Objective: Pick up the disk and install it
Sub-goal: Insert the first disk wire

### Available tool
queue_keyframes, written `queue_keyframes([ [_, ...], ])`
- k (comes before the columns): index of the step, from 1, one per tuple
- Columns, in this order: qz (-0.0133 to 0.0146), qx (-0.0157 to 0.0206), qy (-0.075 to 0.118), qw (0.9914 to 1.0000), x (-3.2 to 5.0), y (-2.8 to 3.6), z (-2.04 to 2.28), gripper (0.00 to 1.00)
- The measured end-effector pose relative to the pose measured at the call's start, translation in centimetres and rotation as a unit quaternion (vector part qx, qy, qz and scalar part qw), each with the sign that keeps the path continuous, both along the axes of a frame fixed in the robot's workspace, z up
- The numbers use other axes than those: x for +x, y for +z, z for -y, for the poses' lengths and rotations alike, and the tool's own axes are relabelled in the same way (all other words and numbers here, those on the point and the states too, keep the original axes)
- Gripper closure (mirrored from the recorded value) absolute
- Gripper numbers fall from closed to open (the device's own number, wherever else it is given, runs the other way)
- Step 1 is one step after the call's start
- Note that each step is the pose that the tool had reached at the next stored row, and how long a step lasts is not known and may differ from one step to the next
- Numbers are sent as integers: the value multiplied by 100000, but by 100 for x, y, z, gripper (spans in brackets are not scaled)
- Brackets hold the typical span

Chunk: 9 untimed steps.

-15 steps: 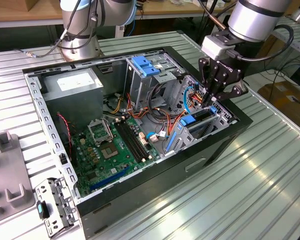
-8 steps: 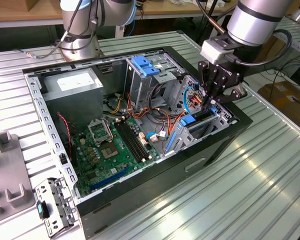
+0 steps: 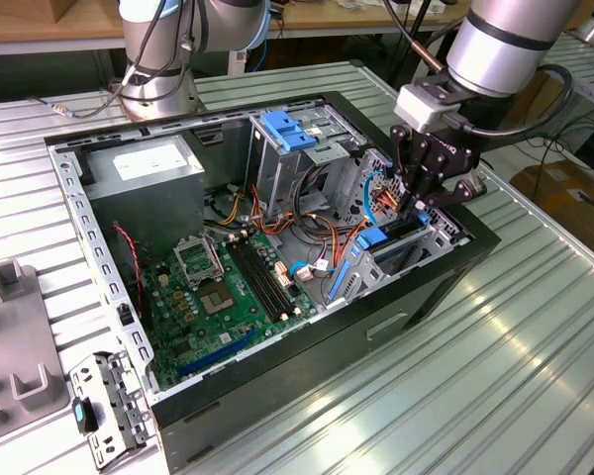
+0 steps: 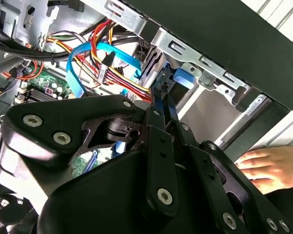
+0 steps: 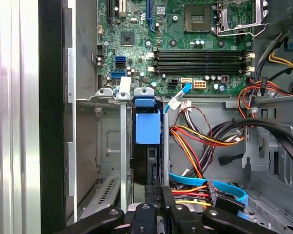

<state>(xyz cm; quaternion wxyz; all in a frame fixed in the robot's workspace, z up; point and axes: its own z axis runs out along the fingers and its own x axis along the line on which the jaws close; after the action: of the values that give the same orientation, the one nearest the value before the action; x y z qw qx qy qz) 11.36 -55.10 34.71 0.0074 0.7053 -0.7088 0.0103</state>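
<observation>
The disk stands on edge in a slot of the drive bay at the front of the open computer case, its blue rail tab facing the motherboard. In the exterior view its blue end shows in the bay at the case's right end. My gripper reaches down into the bay at the disk's other end. In both wrist views the fingers are drawn close together, and the gripper sits against the edge of the disk's dark body. Whether the tips pinch any part of the disk is hidden.
The green motherboard, a grey power-supply box and a grey cage with a blue top fill the case. Bundles of coloured and blue cables crowd beside the bay. A person's hand rests outside the case wall. A second arm's base stands behind.
</observation>
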Motion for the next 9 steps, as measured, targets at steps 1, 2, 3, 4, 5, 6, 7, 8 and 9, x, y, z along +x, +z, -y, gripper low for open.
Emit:
queue_keyframes([
  [1,2,8,-1,100000,0,-6,0,83],
  [2,1,-2,2,100000,0,-9,0,83],
  [3,1,-5,0,100000,0,-13,0,83],
  [4,1,-5,-1,100000,0,-17,0,83],
  [5,1,-3,0,100000,0,-21,0,83],
  [6,1,2,0,100000,0,-23,0,83],
  [7,-1,4,0,100000,0,-25,0,83],
  [8,-1,4,1,100000,0,-25,-1,83],
  [9,0,6,-1,100000,0,-25,-1,83],
])
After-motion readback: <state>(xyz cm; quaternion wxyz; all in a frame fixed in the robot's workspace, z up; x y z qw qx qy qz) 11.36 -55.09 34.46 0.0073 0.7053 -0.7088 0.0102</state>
